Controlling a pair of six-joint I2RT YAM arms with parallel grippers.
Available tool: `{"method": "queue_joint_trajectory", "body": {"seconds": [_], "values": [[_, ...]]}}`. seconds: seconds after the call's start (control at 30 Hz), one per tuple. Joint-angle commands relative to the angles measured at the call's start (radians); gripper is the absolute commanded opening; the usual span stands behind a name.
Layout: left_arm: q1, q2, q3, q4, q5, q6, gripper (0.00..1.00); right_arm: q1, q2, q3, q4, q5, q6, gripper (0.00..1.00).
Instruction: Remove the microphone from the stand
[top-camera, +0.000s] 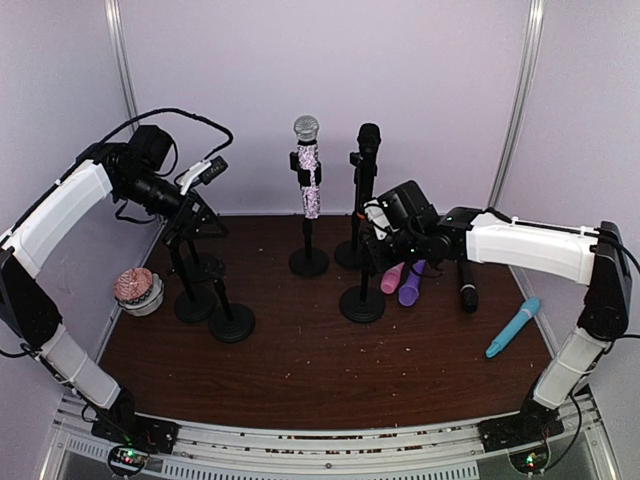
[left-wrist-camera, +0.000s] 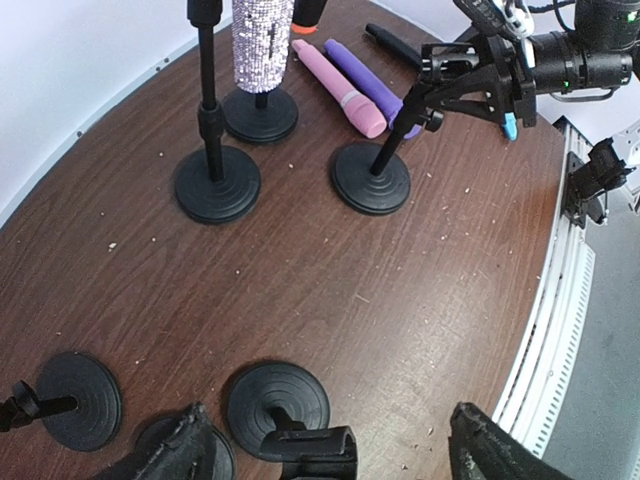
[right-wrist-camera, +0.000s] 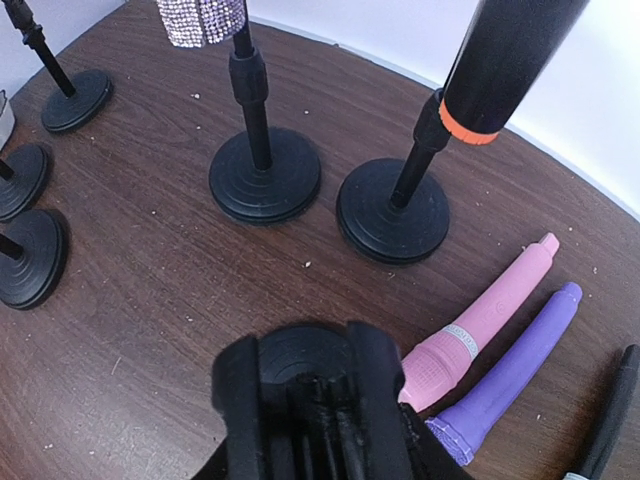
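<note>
A glitter microphone (top-camera: 310, 185) and a black microphone (top-camera: 367, 150) with an orange ring (right-wrist-camera: 470, 128) stand upright in stands at the back centre. My right gripper (top-camera: 378, 225) is shut on the empty clip (right-wrist-camera: 310, 395) of a third stand (top-camera: 362, 303); its fingers are mostly hidden behind the clip. My left gripper (top-camera: 205, 175) is open at the left. In the left wrist view its fingers (left-wrist-camera: 190, 450) straddle the empty clip (left-wrist-camera: 310, 452) of a left stand without touching it.
Pink (top-camera: 392, 277), purple (top-camera: 411, 283), black (top-camera: 467, 285) and blue (top-camera: 513, 327) microphones lie on the table at the right. Three empty stands (top-camera: 232, 322) stand at the left beside a pink object in a white cup (top-camera: 137, 290). White walls close the back and sides.
</note>
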Motion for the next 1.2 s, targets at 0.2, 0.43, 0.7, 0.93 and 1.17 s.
{"method": "queue_joint_trajectory", "body": {"seconds": [0.2, 0.43, 0.7, 0.93, 1.17], "values": [[0.016, -0.025, 0.023, -0.003, -0.039, 0.017, 0.82, 0.049, 0.100, 0.089, 0.077, -0.023, 0.026, 0.07], [0.017, -0.031, 0.002, 0.005, -0.049, 0.015, 0.82, 0.112, 0.241, 0.291, 0.109, -0.046, 0.026, 0.04], [0.041, -0.040, -0.001, 0.007, -0.060, 0.015, 0.83, 0.174, 0.480, 0.616, 0.098, -0.006, 0.040, 0.02], [0.068, -0.052, -0.024, 0.006, -0.068, 0.028, 0.85, 0.198, 0.661, 0.845, 0.135, 0.055, 0.051, 0.04], [0.083, -0.071, -0.049, 0.006, -0.070, 0.035, 0.90, 0.203, 0.773, 0.987, 0.200, 0.081, 0.023, 0.13]]}}
